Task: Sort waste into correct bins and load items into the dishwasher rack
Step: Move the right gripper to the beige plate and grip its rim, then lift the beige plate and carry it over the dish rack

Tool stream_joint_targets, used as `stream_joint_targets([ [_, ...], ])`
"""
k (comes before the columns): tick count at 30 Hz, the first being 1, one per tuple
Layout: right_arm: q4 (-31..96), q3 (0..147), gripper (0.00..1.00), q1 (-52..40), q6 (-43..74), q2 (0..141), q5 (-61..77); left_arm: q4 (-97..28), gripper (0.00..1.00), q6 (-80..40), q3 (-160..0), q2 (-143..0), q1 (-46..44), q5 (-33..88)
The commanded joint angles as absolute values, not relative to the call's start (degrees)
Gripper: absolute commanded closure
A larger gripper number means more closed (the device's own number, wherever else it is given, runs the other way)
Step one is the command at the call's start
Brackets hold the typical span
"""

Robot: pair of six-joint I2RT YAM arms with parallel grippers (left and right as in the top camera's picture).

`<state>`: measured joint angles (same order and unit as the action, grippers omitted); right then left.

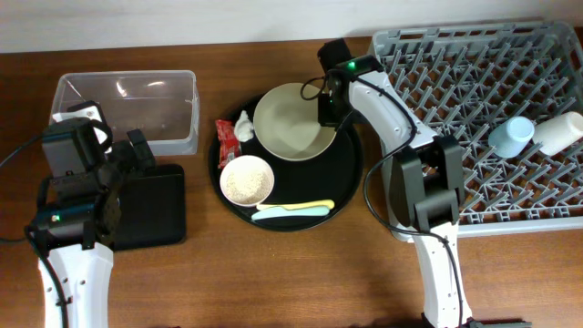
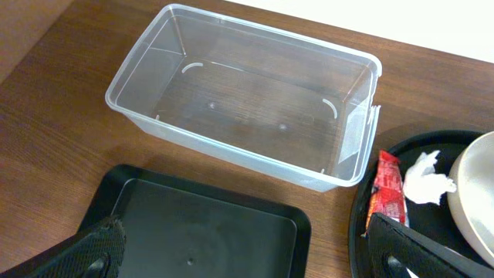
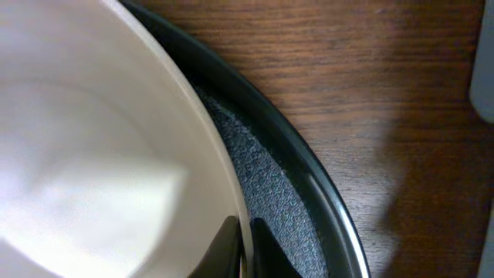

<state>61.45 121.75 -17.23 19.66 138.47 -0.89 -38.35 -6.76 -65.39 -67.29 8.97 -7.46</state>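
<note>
The large cream bowl (image 1: 291, 123) sits on the round black tray (image 1: 351, 173). My right gripper (image 1: 328, 107) is shut on the bowl's right rim (image 3: 241, 251), one finger inside and one outside. The small white bowl (image 1: 247, 180) holds white rice. A red wrapper (image 1: 225, 142) and a white tissue scrap (image 1: 243, 126) lie on the tray's left part; both also show in the left wrist view, the wrapper (image 2: 387, 193) and the tissue (image 2: 427, 176). Yellow and pale blue utensils (image 1: 291, 210) lie at the tray's front. My left gripper (image 2: 247, 255) is open and empty above the shallow black tray (image 2: 201, 232), beside the clear tub (image 2: 247, 100).
The grey dishwasher rack (image 1: 483, 137) fills the right side, with a light blue cup (image 1: 510, 137) and a white cup (image 1: 557, 133) lying in it. The clear tub (image 1: 127, 109) is at the back left, the shallow black tray (image 1: 150, 205) in front of it.
</note>
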Motion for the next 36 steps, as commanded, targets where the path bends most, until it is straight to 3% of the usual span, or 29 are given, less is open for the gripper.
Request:
stream_joint_targets([
  [1,62.6,122.5,0.96,-17.3,16.3,136.0,-3.7,-38.3,0.0,-7.5,-66.3,-67.2,9.2,-6.9],
  [36,74.8,122.5,0.96,-17.2,16.3,128.0,-10.4,-38.3,0.0,-7.5,-66.3,-67.2,9.2,-6.9],
])
